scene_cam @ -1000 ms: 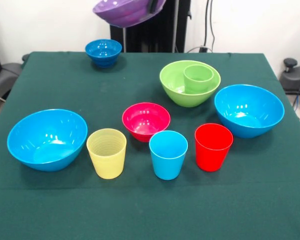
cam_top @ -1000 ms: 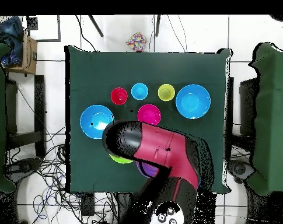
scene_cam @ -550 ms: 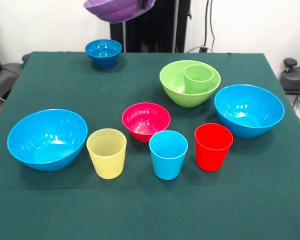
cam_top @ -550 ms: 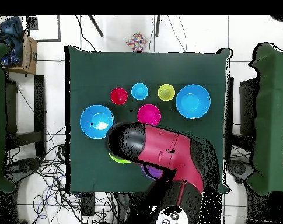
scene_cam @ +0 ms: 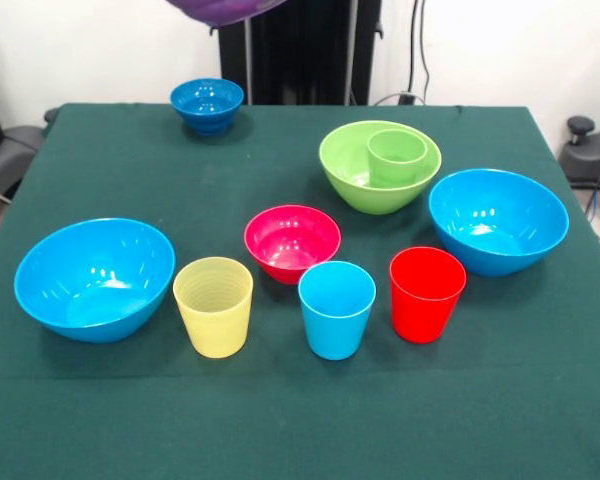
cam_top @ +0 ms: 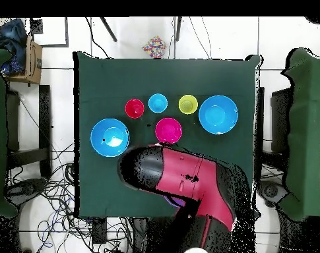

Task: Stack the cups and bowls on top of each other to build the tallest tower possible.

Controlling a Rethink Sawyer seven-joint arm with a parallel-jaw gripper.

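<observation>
The purple bowl (scene_cam: 223, 9) hangs high above the table's far side, cut off by the front view's top edge. A purple sliver (cam_top: 180, 199) of it shows under the red and black arm (cam_top: 182, 181), which hides the gripper holding it. The tower is the lime green bowl (scene_cam: 345, 172) with the green cup (scene_cam: 397, 155) upright inside it. Standing loose are the small dark blue bowl (scene_cam: 207, 103), two large light blue bowls (scene_cam: 95, 277) (scene_cam: 497, 220), the pink-red bowl (scene_cam: 292, 241), and the yellow cup (scene_cam: 213, 305), light blue cup (scene_cam: 336, 308) and red cup (scene_cam: 426, 293).
The green cloth table (scene_cam: 300, 420) stretches on well in front of the row of cups. Black chairs (cam_top: 284, 125) flank it in the overhead view, and cables lie on the floor around the robot's base.
The purple bowl has risen and drifted left in the front view, and now only its underside shows. In the overhead view the arm has swung to cover the lime green bowl.
</observation>
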